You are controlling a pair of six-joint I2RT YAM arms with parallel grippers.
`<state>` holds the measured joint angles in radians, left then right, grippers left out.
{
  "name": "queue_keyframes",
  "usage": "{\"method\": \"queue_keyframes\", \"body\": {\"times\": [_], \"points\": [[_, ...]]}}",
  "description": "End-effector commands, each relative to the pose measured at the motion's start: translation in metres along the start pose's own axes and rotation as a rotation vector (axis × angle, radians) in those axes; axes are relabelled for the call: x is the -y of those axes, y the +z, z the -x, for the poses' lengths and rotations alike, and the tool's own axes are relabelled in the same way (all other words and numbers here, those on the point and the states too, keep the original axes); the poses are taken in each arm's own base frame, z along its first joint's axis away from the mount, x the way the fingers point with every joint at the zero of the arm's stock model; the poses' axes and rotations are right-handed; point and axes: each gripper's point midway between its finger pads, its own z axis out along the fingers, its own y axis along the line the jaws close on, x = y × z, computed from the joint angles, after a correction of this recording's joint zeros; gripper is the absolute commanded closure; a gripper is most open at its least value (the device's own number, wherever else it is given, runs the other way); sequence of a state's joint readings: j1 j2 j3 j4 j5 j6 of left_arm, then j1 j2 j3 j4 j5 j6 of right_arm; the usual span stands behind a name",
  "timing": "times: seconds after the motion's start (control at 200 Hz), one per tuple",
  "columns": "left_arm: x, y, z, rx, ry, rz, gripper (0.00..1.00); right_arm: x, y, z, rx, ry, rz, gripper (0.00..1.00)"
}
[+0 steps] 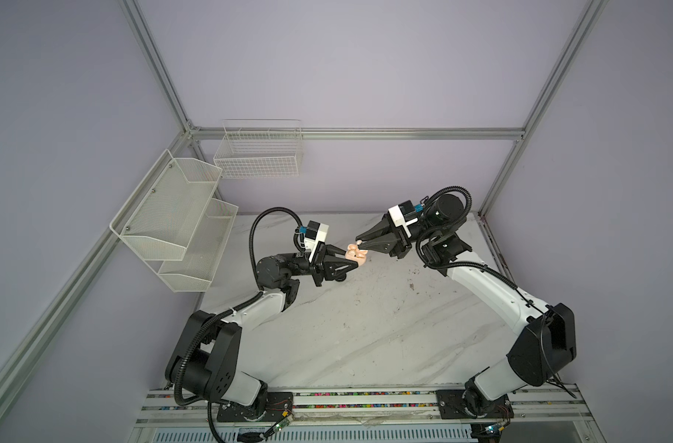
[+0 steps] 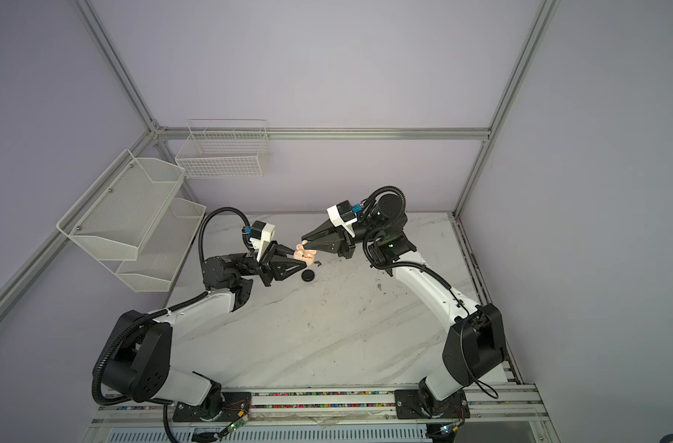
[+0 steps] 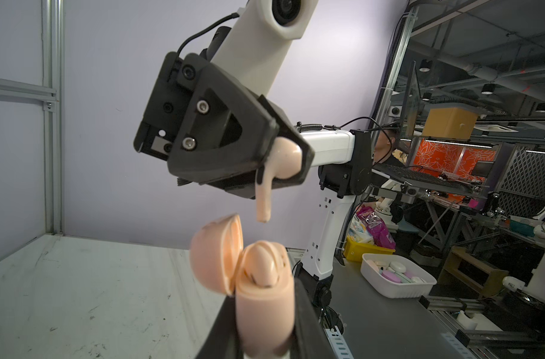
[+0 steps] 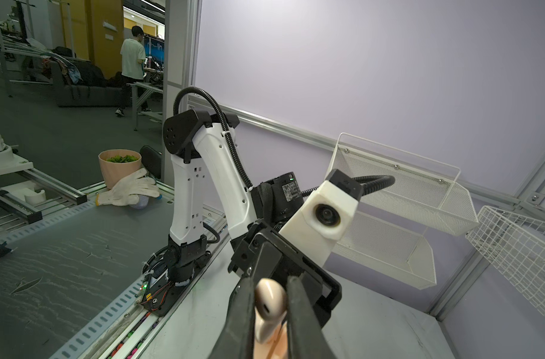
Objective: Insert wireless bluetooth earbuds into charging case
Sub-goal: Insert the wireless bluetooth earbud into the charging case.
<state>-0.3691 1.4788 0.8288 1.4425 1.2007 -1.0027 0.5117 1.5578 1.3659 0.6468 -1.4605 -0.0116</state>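
Note:
My left gripper (image 1: pixel 348 260) (image 3: pixel 265 298) is shut on a pinkish-cream charging case (image 1: pixel 355 254) (image 2: pixel 303 254) (image 3: pixel 265 314) and holds it above the marble table (image 1: pixel 365 326). The case's lid (image 3: pixel 215 258) is swung open, and one cream earbud (image 3: pixel 265 265) sits in a slot. My right gripper (image 1: pixel 362 244) (image 4: pixel 271 284) is shut on the head of another cream earbud (image 3: pixel 283 158) (image 4: pixel 269 300) (image 2: pixel 305 242). Its stem (image 3: pixel 263 202) points down at the open case, a short gap above it. No black earbuds show.
A black round puck-like thing (image 2: pixel 308 275) lies on the table under the left gripper, with a small dark scrap (image 2: pixel 318 263) beside it. A two-tier mesh shelf (image 1: pixel 173 214) and a wire basket (image 1: pixel 258 153) hang on the walls at the back left.

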Motion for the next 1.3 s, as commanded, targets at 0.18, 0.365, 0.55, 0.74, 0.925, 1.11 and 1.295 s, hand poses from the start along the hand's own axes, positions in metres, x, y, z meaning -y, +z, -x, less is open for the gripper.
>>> {"method": "queue_keyframes", "body": {"times": [0.18,0.365,0.55,0.74,0.925,1.11,1.295], "points": [[0.024,0.006,0.033,0.036,0.176,-0.05,1.0,-0.011,0.002,0.008,0.011,-0.049,-0.016,1.0],[0.023,0.006,0.034,0.044,0.182,-0.045,1.0,-0.01,0.001,0.012,0.022,-0.031,-0.088,1.0],[0.022,0.006,0.035,0.047,0.185,-0.041,1.0,-0.014,-0.001,0.014,0.035,-0.021,-0.125,1.0],[0.024,0.006,0.035,0.042,0.191,-0.047,1.0,-0.013,-0.001,0.011,0.054,-0.023,-0.132,1.0],[0.026,0.006,0.036,0.043,0.194,-0.049,1.0,-0.008,0.001,0.005,0.05,-0.025,-0.118,1.0],[0.028,0.006,0.037,0.046,0.2,-0.05,1.0,-0.011,0.002,-0.001,0.054,-0.001,-0.129,1.0],[0.027,0.006,0.037,0.048,0.198,-0.047,1.0,-0.012,0.003,-0.001,0.057,0.008,-0.151,1.0]]}}
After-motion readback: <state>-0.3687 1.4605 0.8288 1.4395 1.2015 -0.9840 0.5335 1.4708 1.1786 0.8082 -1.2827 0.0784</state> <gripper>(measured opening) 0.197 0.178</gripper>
